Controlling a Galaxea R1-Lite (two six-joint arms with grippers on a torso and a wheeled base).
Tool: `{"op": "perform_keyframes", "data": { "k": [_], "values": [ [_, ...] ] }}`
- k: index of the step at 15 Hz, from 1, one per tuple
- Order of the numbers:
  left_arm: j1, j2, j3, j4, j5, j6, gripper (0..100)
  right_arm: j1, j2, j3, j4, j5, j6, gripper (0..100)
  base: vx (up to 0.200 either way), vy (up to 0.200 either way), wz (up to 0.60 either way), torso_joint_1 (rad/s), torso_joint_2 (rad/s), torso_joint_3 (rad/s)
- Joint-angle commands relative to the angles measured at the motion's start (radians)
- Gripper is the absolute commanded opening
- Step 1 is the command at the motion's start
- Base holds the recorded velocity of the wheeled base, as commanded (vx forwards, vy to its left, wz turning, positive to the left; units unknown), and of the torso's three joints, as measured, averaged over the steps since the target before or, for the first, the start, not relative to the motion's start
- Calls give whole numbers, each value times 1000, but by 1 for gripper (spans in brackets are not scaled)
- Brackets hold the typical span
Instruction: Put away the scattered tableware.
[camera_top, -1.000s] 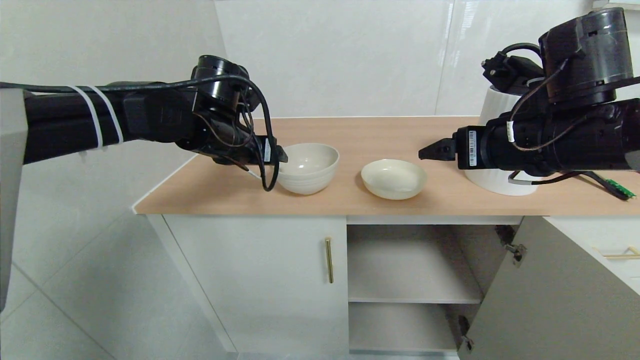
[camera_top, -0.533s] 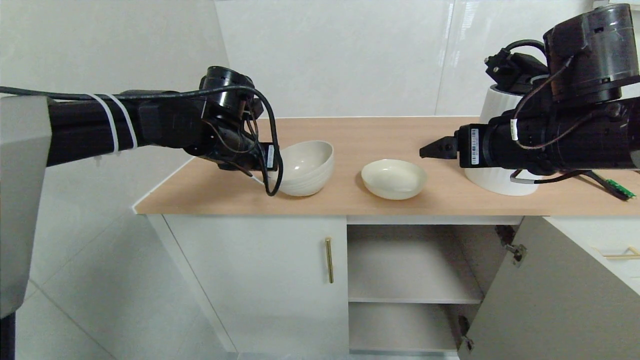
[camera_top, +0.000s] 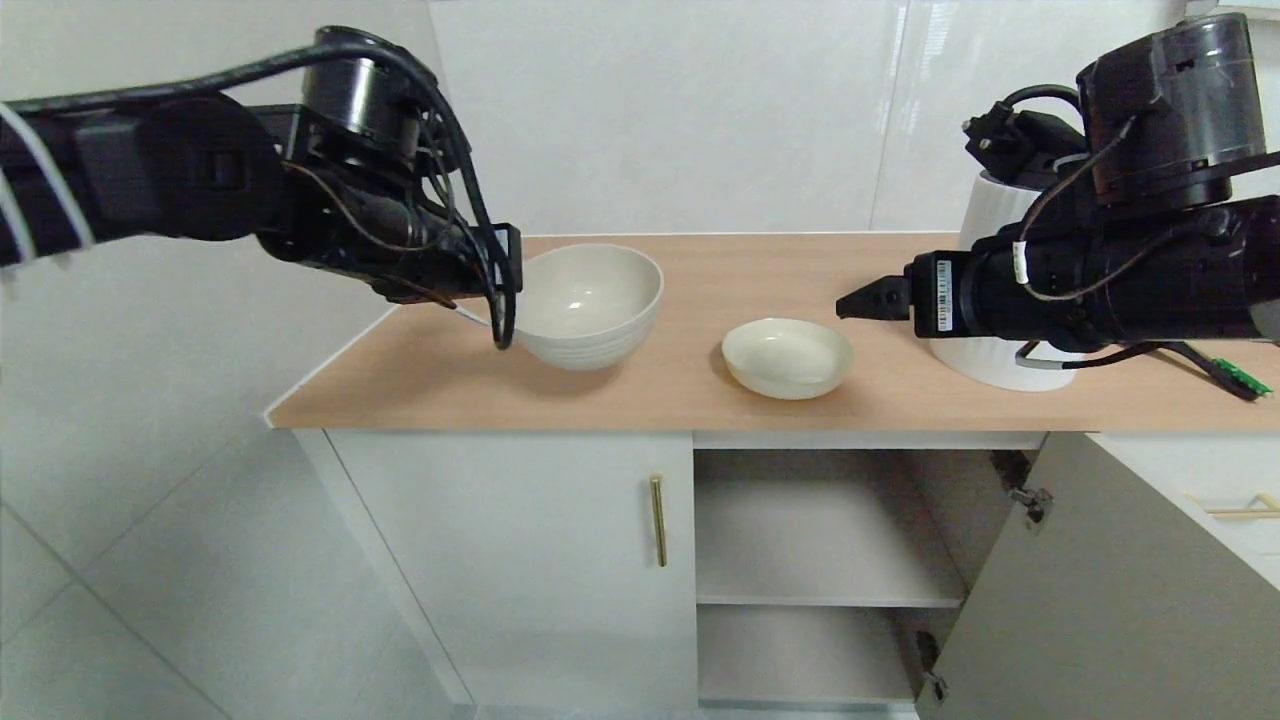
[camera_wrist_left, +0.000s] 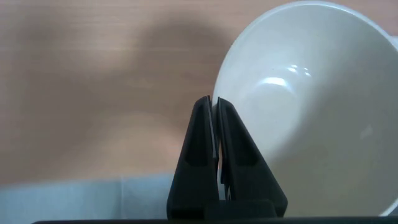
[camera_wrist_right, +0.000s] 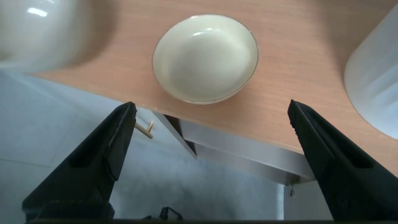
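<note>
Head view: the big bowl (camera_top: 588, 300) is held up off the tabletop (camera_top: 700, 262), near its left edge, by the left tool (camera_top: 505, 290). The small bowl (camera_top: 788, 357) is set close to the front edge, and a gap is seen between the two bowls. The right tool (camera_top: 862, 300) is held in the air just beside the small bowl. Below, the cupboard (camera_top: 820, 540) is open.

From the left wrist view, the big bowl's rim is seen pinched by the left tool. From the right wrist view, the right tool is seen spread wide.
</note>
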Motion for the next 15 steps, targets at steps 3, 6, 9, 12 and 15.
{"op": "perform_keyframes", "data": {
  "k": [3, 6, 9, 12, 15],
  "values": [
    [7, -351, 380, -41, -91, -14, 0, 1, 84, -29, 1, -35, 50, 100, 0, 0, 0, 0, 0, 0],
    [14, -537, 662, -239, -129, -11, 0, -5, 150, -60, 1, -52, 50, 100, 0, 0, 0, 0, 0, 0],
    [14, -618, 750, -263, -142, -11, 0, -34, 250, -110, 1, -126, 50, 100, 0, 0, 0, 0, 0, 0],
    [14, -664, 751, -263, -171, -6, 0, -57, 296, -150, 3, -135, 52, 100, 0, 0, 0, 0, 0, 0],
    [11, -678, 753, -263, -178, -5, 0, -67, 343, -187, 4, -215, 50, 100, 0, 0, 0, 0, 0, 0]
  ]
}}
